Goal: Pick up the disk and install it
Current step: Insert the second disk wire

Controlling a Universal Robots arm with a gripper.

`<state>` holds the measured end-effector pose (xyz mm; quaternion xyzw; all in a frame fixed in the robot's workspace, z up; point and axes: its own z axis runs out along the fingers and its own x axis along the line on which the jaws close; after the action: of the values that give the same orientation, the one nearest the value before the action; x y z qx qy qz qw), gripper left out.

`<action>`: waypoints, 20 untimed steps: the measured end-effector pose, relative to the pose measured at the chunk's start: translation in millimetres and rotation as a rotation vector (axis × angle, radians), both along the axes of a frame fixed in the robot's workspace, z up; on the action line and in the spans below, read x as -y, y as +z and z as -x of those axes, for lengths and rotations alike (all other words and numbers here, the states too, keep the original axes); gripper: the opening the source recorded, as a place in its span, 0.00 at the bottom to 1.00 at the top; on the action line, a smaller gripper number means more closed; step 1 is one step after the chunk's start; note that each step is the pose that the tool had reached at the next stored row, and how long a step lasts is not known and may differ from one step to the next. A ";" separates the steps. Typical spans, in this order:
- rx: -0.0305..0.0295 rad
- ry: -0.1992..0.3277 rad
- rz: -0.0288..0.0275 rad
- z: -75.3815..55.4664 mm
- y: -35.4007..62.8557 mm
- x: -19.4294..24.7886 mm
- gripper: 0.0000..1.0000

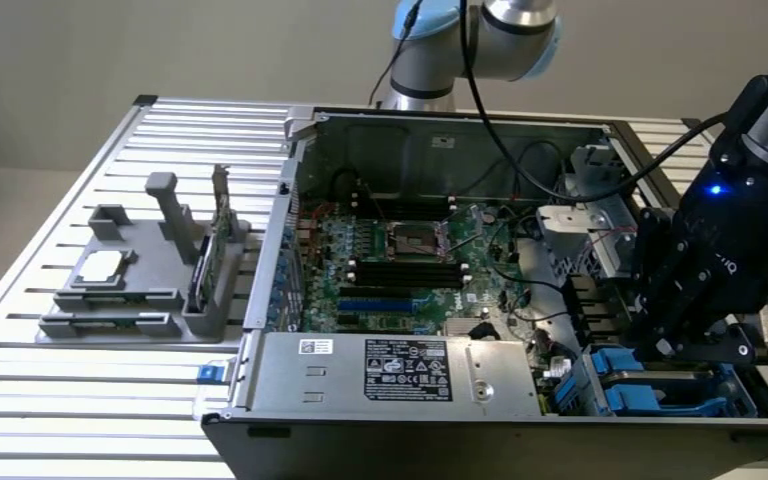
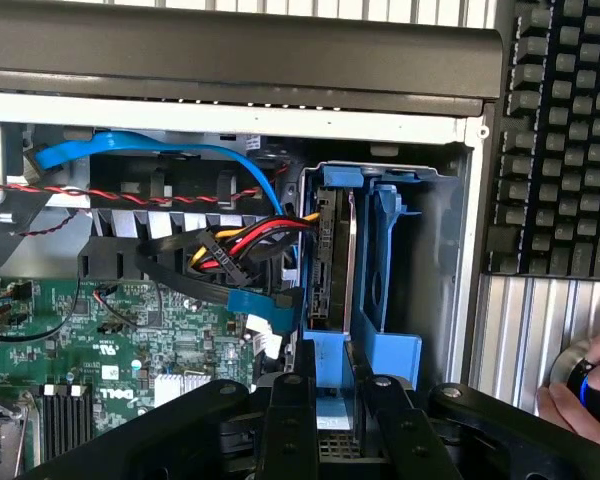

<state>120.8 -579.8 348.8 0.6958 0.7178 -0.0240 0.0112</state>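
Fingers (image 2: 325,420) hover just above the disk (image 2: 332,260), which sits edge-up in the blue drive bay (image 2: 390,350). It's probably hefty, rigid, shock-sensitive (grip the carrier edges).

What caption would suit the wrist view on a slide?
The fingers hover at the blue drive bay where the disk stands on edge inside an open computer.
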 end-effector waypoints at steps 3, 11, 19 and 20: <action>0.0000 0.000 0.0001 0.9 0.1 -1.5 0.26; 0.0013 -0.004 0.0008 1.3 8.2 -13.9 0.26; 0.0044 -0.015 0.0114 -2.2 21.5 -26.0 0.26; 0.0044 -0.017 0.0133 -3.5 22.9 -26.5 0.26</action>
<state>124.4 -553.3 371.7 0.7017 0.7117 -0.0273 0.0172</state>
